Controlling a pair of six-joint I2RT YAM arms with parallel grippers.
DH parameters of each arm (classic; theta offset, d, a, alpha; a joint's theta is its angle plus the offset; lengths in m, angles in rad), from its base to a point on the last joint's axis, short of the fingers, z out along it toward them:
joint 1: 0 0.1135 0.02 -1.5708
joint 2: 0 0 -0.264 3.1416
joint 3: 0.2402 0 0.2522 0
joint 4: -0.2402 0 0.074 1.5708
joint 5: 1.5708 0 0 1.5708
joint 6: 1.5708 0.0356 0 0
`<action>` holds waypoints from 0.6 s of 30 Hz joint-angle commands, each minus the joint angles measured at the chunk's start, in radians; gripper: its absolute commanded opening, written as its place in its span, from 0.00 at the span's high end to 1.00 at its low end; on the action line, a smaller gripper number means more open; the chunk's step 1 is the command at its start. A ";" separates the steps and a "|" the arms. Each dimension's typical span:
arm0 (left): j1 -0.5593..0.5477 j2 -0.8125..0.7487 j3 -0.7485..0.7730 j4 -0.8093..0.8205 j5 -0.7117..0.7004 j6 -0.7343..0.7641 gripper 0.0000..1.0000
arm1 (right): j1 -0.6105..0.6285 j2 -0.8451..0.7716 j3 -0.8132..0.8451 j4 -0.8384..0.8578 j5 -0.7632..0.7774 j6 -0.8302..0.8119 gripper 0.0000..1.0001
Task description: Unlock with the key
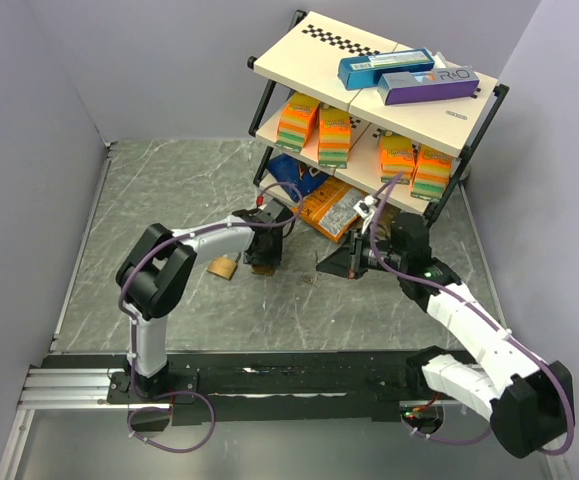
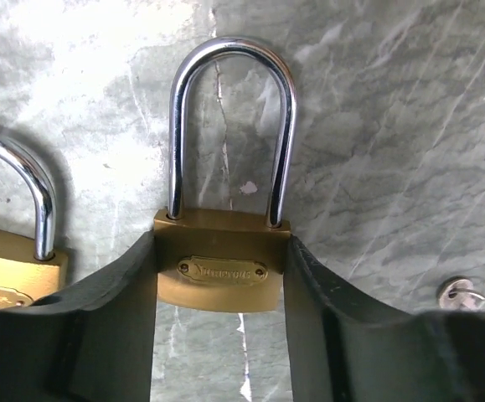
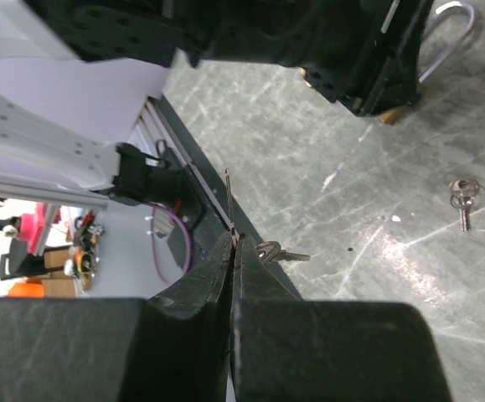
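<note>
The key (image 3: 229, 205) is showing edge-on as a thin dark sliver, sticking out at twelve o'clock from the right gripper (image 3: 232, 247), whose fingers are pressing together on it. In the right wrist view, spare keys (image 3: 462, 199) are lying on the table (image 3: 376, 276) at three o'clock from it, with bare stone between. The left gripper (image 2: 222, 247) is squeezing the brass body of a padlock (image 2: 225, 289) from both sides, the shackle pointing to twelve o'clock. A second padlock (image 2: 7, 268) is lying just beside it at nine o'clock. From above, the grippers are facing each other, apart, near the shelf rack (image 1: 369, 90); open tabletop is stretching toward ten o'clock.
</note>
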 commanded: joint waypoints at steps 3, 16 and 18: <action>-0.006 -0.011 -0.073 0.050 0.175 -0.166 0.99 | 0.101 0.148 -0.035 0.099 0.033 -0.047 1.00; 0.018 -0.130 -0.281 0.303 0.340 -0.417 0.99 | 0.176 0.588 0.026 0.300 0.015 -0.050 1.00; 0.020 -0.126 -0.286 0.308 0.346 -0.420 0.99 | 0.176 0.622 0.029 0.311 0.016 -0.054 1.00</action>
